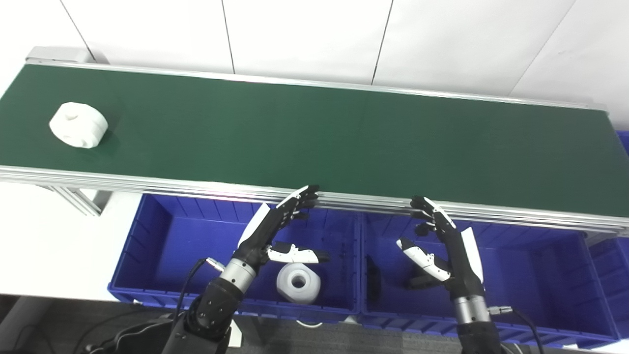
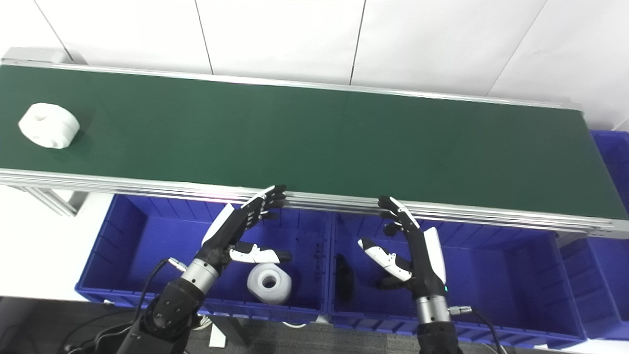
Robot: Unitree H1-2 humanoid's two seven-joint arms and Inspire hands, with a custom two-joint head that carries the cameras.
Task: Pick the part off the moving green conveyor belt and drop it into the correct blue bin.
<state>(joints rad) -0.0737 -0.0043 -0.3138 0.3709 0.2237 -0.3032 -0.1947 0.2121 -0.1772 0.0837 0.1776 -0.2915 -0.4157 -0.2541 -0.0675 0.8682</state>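
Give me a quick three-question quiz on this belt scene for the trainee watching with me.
1. True or false: the left hand is holding the white part that lies on the green belt.
2. What lies in the left blue bin? A) a white ring-shaped part B) a red cube C) a coil of wire
3. Fill in: the dark part lies in the ____ blue bin.

Key
1. False: both it and the right hand are open over the bins, holding nothing.
2. A, the white ring-shaped part.
3. right
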